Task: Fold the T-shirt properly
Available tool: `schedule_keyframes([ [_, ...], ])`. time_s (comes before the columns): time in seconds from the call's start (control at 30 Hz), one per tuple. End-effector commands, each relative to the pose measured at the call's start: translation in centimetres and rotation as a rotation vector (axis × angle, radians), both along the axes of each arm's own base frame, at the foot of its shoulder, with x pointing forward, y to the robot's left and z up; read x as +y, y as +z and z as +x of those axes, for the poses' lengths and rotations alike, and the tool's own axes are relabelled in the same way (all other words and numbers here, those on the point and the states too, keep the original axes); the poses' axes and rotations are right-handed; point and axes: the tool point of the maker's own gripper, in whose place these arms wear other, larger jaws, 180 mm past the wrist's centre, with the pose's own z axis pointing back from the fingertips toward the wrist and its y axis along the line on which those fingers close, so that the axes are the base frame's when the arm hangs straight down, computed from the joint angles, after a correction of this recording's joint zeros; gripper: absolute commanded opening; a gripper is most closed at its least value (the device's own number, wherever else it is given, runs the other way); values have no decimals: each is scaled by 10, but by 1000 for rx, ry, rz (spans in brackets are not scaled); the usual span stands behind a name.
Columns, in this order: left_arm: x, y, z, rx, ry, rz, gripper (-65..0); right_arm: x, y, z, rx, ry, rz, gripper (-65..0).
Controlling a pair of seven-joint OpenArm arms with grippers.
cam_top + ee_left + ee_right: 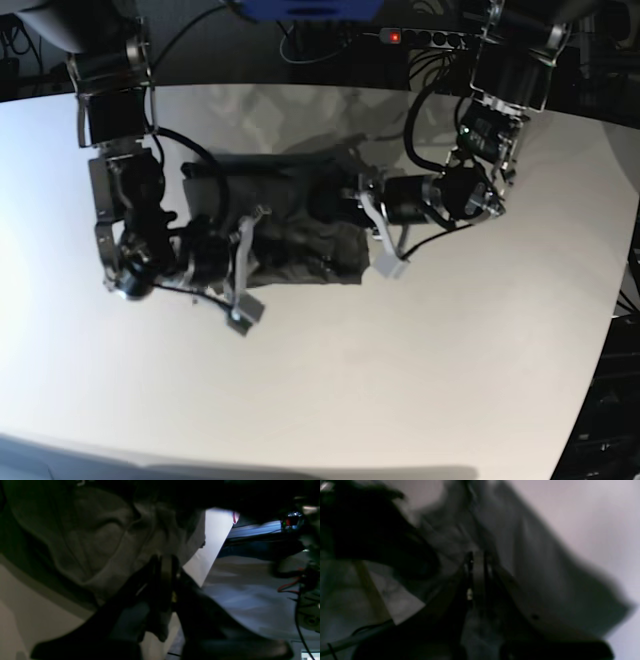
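Note:
The dark grey T-shirt lies bunched and wrinkled on the white table, between my two arms. My left gripper, on the right of the base view, is shut on the T-shirt's right edge. In the left wrist view its fingertips pinch the fabric, and the T-shirt spreads up and to the left of them. My right gripper is shut on the T-shirt's left part. The blurred right wrist view shows its jaws closed on the T-shirt, which drapes away to the right.
A power strip with a red light and several cables lie along the table's far edge. The table's curved edge runs along the bottom. The arms' dark bodies stand over the table at both sides of the cloth.

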Motion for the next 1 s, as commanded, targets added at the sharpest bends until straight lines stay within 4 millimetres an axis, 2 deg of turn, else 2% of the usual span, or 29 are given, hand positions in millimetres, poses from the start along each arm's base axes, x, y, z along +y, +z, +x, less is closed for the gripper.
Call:
schedule_keyframes([
  [0.0,-4,14,10,-44,3,-31,-628,1,23,12,-75,5,19,-647],
  [0.1,-5,11,9,-50,-4,-8,-628,-3,32,13,-114,10,4,-647],
  [0.57,-4,6,4,-37,-5,-4,-628,-27,46,30,-189,-14,-16,-647],
  [0.7,-4,6,4,-37,-5,-4,-628,-33,39,31,-171,-30,-12,-647],
  [0.87,-4,5,3,-35,-5,-2,-628,-45,16,35,-103,-83,12,-647],
  [0.97,-2,5,3,-35,-5,1,-628,-44,11,34,-96,-88,28,-647],
])
